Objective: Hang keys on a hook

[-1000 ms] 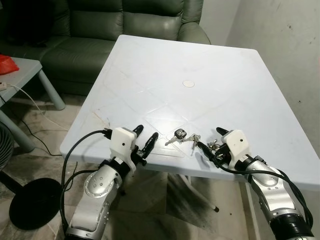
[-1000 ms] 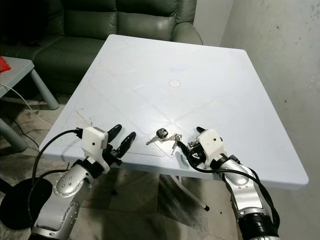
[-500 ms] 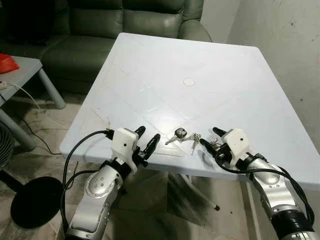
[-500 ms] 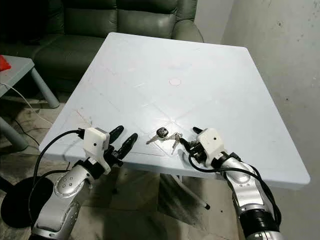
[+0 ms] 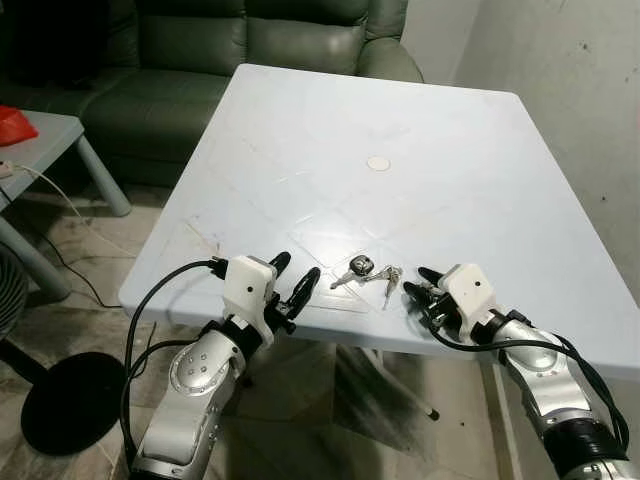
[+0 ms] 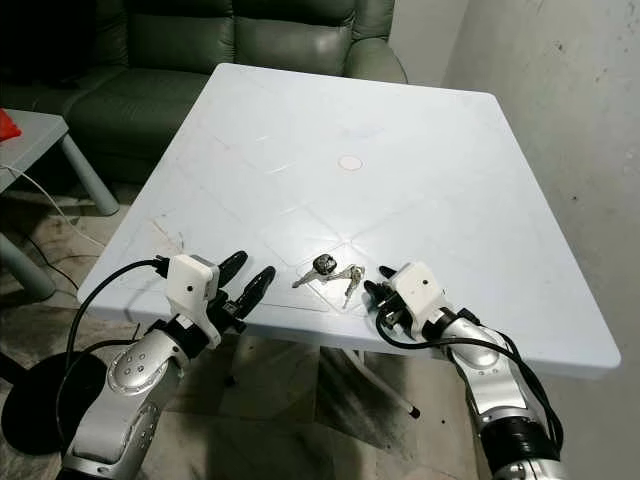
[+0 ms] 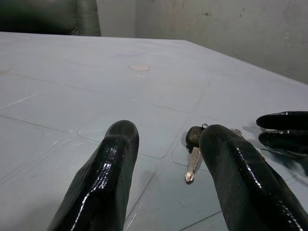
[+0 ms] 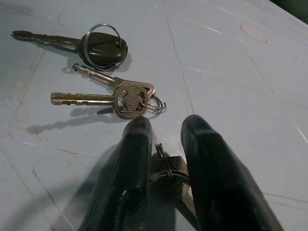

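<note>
I see the keys (image 5: 364,272) lying flat on the white worktop (image 5: 400,130), near its front edge, between my two grippers. The bunch is a dark-headed key (image 8: 98,47) with a ring through it, and two silver keys (image 8: 108,94) joined on a second ring just beside it.

My right gripper (image 5: 423,290) rests low on the worktop just right of the keys. In the right wrist view its two fingers (image 8: 137,159) stand close together, with a narrow gap, and a small ring with a metal piece (image 8: 169,173) sits in that gap. I cannot tell whether the jaws actually pinch it, or whether it links to the silver keys; the fingers cover its lower part.

My left gripper (image 5: 290,282) hangs at the front edge of the worktop, left of the keys and apart from them. Its jaws are wide, with nothing between them. In the left wrist view the dark-headed key shows in the gap, partly hidden behind one finger (image 7: 236,178), and the right gripper's fingertips are cut off at the edge of that picture.

A small round disc (image 5: 377,163) sits mid-worktop. Behind stands a dark green sofa (image 5: 180,70), its upper part cut off by the picture.
</note>
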You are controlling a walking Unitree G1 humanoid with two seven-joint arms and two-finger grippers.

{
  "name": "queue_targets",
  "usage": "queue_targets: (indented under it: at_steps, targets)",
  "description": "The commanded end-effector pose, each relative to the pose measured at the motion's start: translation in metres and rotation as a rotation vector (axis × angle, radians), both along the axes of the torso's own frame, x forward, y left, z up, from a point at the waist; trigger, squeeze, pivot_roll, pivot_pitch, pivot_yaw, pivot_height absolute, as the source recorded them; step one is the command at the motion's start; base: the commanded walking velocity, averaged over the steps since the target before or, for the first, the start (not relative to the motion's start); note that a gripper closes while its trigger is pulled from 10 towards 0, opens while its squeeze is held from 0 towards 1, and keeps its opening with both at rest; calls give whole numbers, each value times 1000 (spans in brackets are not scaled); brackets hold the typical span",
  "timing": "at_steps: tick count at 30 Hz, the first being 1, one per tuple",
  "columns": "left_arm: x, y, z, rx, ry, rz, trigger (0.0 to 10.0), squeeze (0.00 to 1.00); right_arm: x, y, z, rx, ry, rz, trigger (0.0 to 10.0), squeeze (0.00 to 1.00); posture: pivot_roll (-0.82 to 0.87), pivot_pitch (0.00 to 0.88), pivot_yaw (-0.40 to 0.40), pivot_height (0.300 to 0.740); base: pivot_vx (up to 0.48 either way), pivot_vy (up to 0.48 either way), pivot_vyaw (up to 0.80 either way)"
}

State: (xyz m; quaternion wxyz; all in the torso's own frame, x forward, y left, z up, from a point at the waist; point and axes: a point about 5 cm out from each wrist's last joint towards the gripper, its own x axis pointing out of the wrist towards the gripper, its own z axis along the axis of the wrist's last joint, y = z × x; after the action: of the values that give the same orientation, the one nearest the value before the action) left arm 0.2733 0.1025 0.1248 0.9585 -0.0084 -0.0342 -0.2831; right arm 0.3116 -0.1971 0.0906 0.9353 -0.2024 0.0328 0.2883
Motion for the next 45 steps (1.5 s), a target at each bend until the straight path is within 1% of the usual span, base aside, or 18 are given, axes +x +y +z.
queue_targets:
  at_steps: [1, 10, 18, 25, 29, 32, 35, 39, 45]
  targets:
    - [-1, 0, 2, 13, -5, 1, 10000, 0, 1, -2, 2, -19, -6, 8, 0, 0, -111, 119, -44, 740, 0, 0, 0]
    - [-3, -2, 2, 12, -2, -13, 10000, 0, 1, -5, 1, -34, 1, 12, 0, 0, -114, 121, -41, 740, 0, 0, 0]
    - [-6, -10, 0, 29, 0, -58, 10000, 0, 1, -7, 0, -43, 2, 13, 0, 0, -115, 117, -39, 740, 0, 0, 0]
    - [-6, -10, 0, 32, 1, -65, 10000, 0, 1, -8, -1, -48, 5, 15, 0, 0, -115, 117, -39, 740, 0, 0, 0]
    - [-5, -8, 0, 34, 0, -62, 10000, 0, 0, -9, -2, -33, 3, 2, 0, 0, -115, 116, -37, 740, 0, 0, 0]
    - [-4, -8, 1, 36, -2, -62, 10000, 0, 2, -9, 1, 6, 0, -13, 0, 0, -115, 116, -37, 740, 0, 0, 0]
    - [-5, -9, 1, 45, -5, -75, 10000, 0, 2, -9, 2, -1, -7, -11, 0, 0, -115, 116, -37, 740, 0, 0, 0]
    - [-9, -16, -2, 63, -3, -117, 10000, 0, 3, -9, 3, -5, -10, -8, 0, 0, -115, 108, -32, 740, 0, 0, 0]
    - [-12, -22, -3, 72, 0, -157, 10000, 0, 4, -8, 4, -5, -14, -8, 0, 0, -118, 102, -26, 740, 0, 0, 0]
